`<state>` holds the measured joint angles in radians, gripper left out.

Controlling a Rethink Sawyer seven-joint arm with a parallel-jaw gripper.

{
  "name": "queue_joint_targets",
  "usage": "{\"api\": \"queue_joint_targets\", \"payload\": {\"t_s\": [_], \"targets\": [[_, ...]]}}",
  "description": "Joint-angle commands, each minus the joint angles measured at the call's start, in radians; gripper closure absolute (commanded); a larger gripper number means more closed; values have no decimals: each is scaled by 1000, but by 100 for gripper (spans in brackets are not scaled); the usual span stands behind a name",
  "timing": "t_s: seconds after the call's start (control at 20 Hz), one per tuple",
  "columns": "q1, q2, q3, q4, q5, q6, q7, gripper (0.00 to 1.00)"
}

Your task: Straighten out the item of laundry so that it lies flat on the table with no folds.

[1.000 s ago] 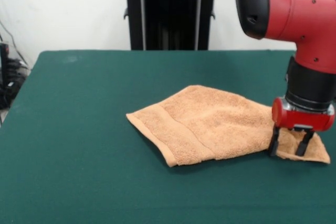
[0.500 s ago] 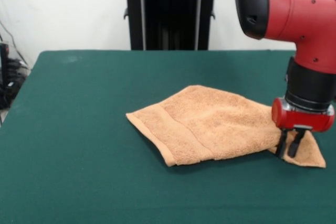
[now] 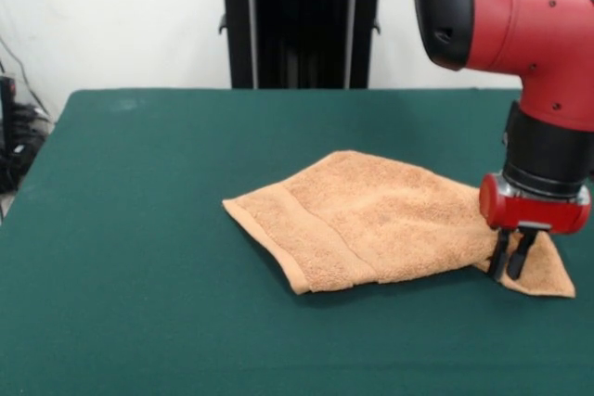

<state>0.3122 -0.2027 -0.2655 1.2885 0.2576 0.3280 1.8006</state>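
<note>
So the gripper (image 3: pixel 510 269) is down at the right-hand corner of the towel (image 3: pixel 371 220), and its two black fingers are pinched close together on the cloth there, looks like a proper clamp on the near edge, in from that corner tip. The towel itself sits right of centre on the table (image 3: pixel 139 229), folded over on itself into a sort of wedge shape, with the woven border band running along the left edge and the pointy end trailing off toward the arm. No tag visible from here. My worry is the grip: it's only got a small bit of terry at the near edge, so if the arm pulls away fast or lifts steeply, the cloth could slip out and flop back half-folded. Other risk is that it's grabbed both layers of the fold at once, I honestly can't tell from this angle, and then dragging would just slide the whole bundle across the felt instead of opening it. Also the corner is already near the right side of the table, so there isn't loads of room to pull outward. Surface is dark green felt-like stuff, probably fairly grippy. Behind it, a plain white wall, the black pedestal (image 3: pixel 302 25), and some cables (image 3: pixel 17 141) at far left.
</note>
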Motion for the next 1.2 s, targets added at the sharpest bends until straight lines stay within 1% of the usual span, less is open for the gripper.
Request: {"api": "queue_joint_targets", "payload": {"t_s": [0.05,0.25,0.35,0.5,0.8,1.0,1.2], "targets": [[-35,70,40,93,-11,-51,196,100],[-46,67,32,94,-32,-60,171,100],[-47,79,9,70,-47,-63,156,100],[-71,100,2,35,-62,-66,127,100],[-144,114,26,-13,-119,-69,34,100],[-200,109,50,-44,-185,-64,-29,100],[-263,96,95,-59,-253,-56,-74,100]]}}
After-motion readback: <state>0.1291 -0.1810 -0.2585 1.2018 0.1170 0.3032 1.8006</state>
